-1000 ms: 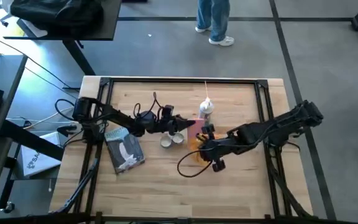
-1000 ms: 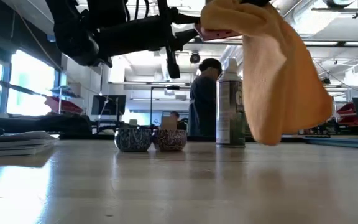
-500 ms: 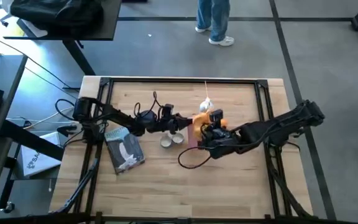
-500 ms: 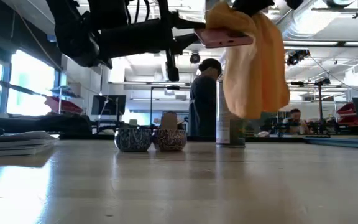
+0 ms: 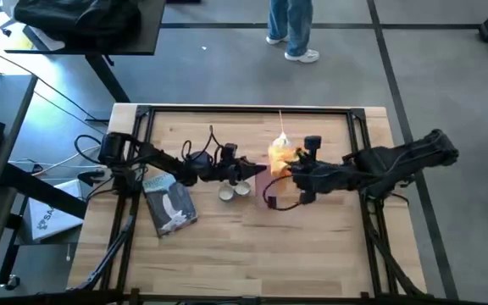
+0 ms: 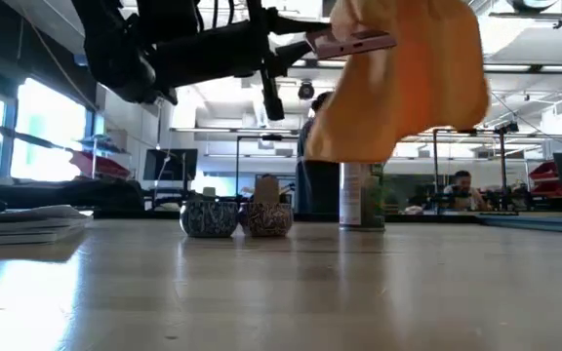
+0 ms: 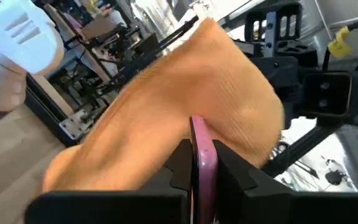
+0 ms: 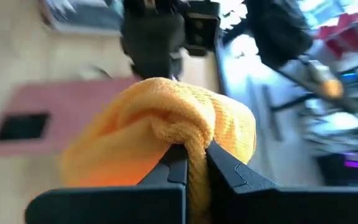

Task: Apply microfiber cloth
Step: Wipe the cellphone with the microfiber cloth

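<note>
My right gripper (image 5: 292, 172) is swinging the microfiber cloth (image 5: 280, 158) up against the pink phone (image 6: 351, 43), which my left gripper (image 5: 249, 170) is clamping; the cloth is limp, so I'm pinching a bunched fold.

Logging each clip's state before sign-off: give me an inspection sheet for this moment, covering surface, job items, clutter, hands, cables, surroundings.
Surface: wooden table, bare at the near side.
Job's things: microfiber cloth held up off the table, draped against a pink phone.
Clutter: two small patterned bowls, a spray can behind the cloth, a grey-and-white packet at the left.
Hands: left hand clamped on the phone's edge at mid-table; right hand pinching the cloth beside it.
Cables: a black loop under the right arm; more wires at the left arm's base.
Surroundings: a person's legs beyond the table; a desk at far left.
</note>
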`<state>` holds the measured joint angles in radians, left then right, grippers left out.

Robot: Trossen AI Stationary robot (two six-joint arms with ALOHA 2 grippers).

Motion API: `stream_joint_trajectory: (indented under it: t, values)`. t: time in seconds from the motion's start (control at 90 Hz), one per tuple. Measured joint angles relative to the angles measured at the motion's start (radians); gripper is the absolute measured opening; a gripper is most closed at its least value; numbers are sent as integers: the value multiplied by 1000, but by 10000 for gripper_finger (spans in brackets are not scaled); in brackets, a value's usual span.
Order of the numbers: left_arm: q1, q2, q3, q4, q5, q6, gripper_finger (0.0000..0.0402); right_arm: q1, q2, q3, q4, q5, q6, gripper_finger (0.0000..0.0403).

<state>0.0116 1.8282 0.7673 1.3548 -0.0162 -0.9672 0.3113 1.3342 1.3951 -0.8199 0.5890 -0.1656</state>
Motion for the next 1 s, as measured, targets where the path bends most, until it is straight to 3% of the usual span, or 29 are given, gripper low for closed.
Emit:
stream_joint_trajectory:
  t: [0.189, 0.344, 0.533, 0.656, 0.856, 1.0]
  values:
    - [0, 0, -1, 83, 78, 1, 12, -31, 6, -123, 233, -197, -107, 0]
    - [2, 0, -1, 103, 115, 19, 12, -44, 4, -232, 447, -284, -130, 0]
    - [10, 0, -2, 104, 120, 22, 12, -42, 8, -308, 553, -429, -128, 0]
    - [11, 0, -2, 100, 112, 29, 12, -42, 8, -323, 554, -397, -128, 0]
    - [12, 0, -2, 86, 81, 44, 12, -59, -3, -323, 561, -175, -208, 0]
    - [11, 0, -2, 80, 92, 34, 12, -91, -57, -323, 568, -135, -268, 0]
